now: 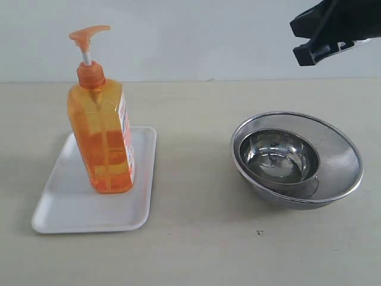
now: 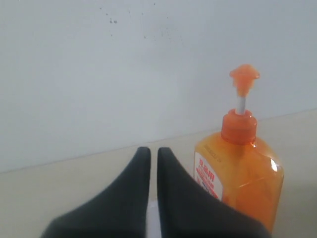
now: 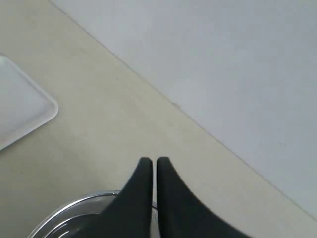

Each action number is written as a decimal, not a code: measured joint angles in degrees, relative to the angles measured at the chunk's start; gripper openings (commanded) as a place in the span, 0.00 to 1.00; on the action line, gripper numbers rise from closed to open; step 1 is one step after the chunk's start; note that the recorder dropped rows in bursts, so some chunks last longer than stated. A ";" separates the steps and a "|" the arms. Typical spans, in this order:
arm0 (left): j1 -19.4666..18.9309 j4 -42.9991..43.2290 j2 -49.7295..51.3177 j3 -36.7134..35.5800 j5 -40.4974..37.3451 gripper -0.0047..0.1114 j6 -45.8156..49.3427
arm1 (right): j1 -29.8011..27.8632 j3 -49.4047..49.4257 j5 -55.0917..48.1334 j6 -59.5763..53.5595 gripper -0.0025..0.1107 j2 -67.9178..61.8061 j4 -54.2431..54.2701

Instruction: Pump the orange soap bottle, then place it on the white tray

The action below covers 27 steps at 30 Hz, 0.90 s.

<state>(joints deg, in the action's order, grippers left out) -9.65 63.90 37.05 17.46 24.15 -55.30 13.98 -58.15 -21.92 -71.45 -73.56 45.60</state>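
Observation:
The orange soap bottle (image 1: 102, 143) stands upright on the white tray (image 1: 71, 205) at the left of the table, pump head raised on its white stem. In the left wrist view the bottle (image 2: 242, 178) stands just beside my left gripper (image 2: 149, 151), which is shut with nothing between its fingers and not touching it. The left arm does not show in the exterior view. My right gripper (image 3: 151, 161) is shut and empty, hanging above the steel bowls; its arm (image 1: 333, 30) shows at the top right of the exterior view. A corner of the tray (image 3: 22, 111) shows in the right wrist view.
A steel mesh bowl (image 1: 342, 170) with a smaller steel bowl (image 1: 277, 158) nested inside sits at the right of the table. A pale wall rises behind the table's far edge.

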 measured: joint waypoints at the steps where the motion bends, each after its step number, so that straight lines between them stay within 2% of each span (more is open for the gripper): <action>1: 0.00 -0.21 -0.77 -0.10 0.00 0.08 0.00 | 0.00 0.13 0.23 0.00 0.02 0.14 0.00; 11: 0.00 -0.38 -4.89 -0.62 0.62 0.08 0.00 | -0.04 0.47 0.59 0.12 0.02 0.23 0.00; 18: 0.00 -0.50 -5.39 -0.62 4.95 0.08 0.00 | -0.04 0.47 0.36 2.07 0.02 0.23 0.20; 27: 0.00 -0.59 -5.39 -0.62 5.43 0.08 0.00 | -0.04 0.47 0.36 2.55 0.02 0.23 0.21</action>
<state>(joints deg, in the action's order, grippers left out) -9.65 63.31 31.66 16.84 29.58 -55.30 13.94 -57.68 -21.56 -68.90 -73.33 45.81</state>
